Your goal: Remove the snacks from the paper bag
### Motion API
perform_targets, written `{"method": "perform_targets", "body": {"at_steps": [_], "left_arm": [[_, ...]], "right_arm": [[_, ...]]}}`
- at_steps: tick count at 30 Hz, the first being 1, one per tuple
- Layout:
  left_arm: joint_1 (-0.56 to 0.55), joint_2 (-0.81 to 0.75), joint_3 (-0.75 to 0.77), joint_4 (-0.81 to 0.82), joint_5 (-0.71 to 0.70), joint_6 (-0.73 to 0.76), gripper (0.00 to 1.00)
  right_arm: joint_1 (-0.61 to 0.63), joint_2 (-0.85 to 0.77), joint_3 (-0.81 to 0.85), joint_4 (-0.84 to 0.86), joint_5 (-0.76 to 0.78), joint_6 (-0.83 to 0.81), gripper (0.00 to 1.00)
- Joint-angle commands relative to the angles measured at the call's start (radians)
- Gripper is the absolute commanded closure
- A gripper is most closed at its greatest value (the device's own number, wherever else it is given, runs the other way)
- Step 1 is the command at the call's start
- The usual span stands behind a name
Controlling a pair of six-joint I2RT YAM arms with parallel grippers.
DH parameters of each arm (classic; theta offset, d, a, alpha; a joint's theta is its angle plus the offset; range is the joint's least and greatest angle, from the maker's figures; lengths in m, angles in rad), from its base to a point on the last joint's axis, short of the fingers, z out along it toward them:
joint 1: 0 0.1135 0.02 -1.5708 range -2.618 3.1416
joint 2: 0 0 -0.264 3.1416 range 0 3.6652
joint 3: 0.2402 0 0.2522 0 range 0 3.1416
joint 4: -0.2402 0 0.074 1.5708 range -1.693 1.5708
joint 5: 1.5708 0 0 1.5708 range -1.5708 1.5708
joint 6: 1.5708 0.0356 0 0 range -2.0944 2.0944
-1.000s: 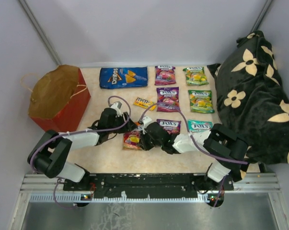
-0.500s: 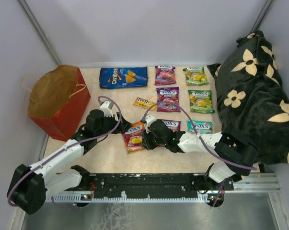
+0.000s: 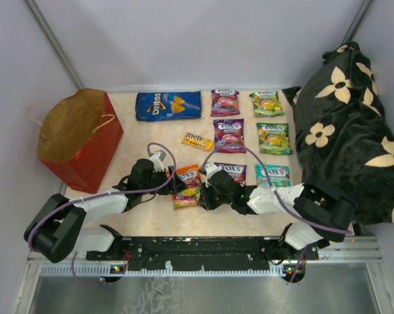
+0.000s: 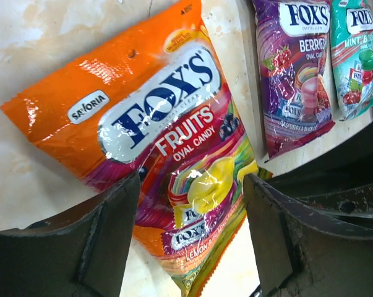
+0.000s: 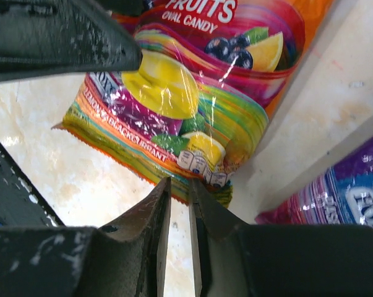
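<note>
This is a robot lab test booth, not a home or a shop. Plain grey walls box in a small beige desk, and a metal strut slants up the corner. The left arm and right arm are bolted to a metal rail at the near edge. Snack packets lie in tidy rows, like test props.

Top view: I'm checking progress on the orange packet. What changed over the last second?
The left elbow swung out toward the near left corner and back; the left gripper now stands open astride the orange packet. The right gripper stayed by the packet's lower edge, jaws narrow, grip unclear. The packet slid a little and turned; the other packets, bag and cloth stayed put.
</note>
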Motion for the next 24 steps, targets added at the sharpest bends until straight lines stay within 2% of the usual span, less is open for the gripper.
{"method": "perform_targets", "body": {"at_steps": [1, 8, 14, 15, 18, 21, 23, 24], "left_arm": [[-0.007, 0.066, -0.016, 0.006, -0.074, 0.025, 0.25], [-0.006, 0.116, 0.009, -0.033, -0.137, 0.066, 0.25], [-0.006, 0.061, 0.104, -0.148, -0.177, 0.137, 0.21], [-0.006, 0.037, 0.122, -0.169, -0.166, 0.158, 0.19], [-0.006, -0.070, 0.162, -0.237, -0.149, 0.218, 0.13], [-0.007, -0.145, 0.193, -0.348, -0.183, 0.259, 0.07], [-0.011, -0.149, 0.193, -0.379, -0.196, 0.227, 0.07], [-0.011, -0.137, 0.193, -0.393, -0.186, 0.206, 0.02]], "right_arm": [[-0.006, -0.064, -0.088, 0.008, 0.015, 0.044, 0.81], [-0.007, -0.078, -0.141, 0.025, -0.008, 0.061, 0.80], [-0.007, -0.086, -0.017, -0.047, -0.008, -0.006, 0.74], [-0.006, -0.092, 0.012, -0.063, -0.010, -0.019, 0.70], [-0.007, -0.119, 0.109, -0.127, -0.006, -0.063, 0.49], [-0.010, -0.130, 0.180, -0.184, 0.029, -0.093, 0.32], [-0.014, -0.116, 0.217, -0.222, 0.059, -0.106, 0.26], [-0.014, -0.105, 0.228, -0.238, 0.083, -0.109, 0.26]]}}
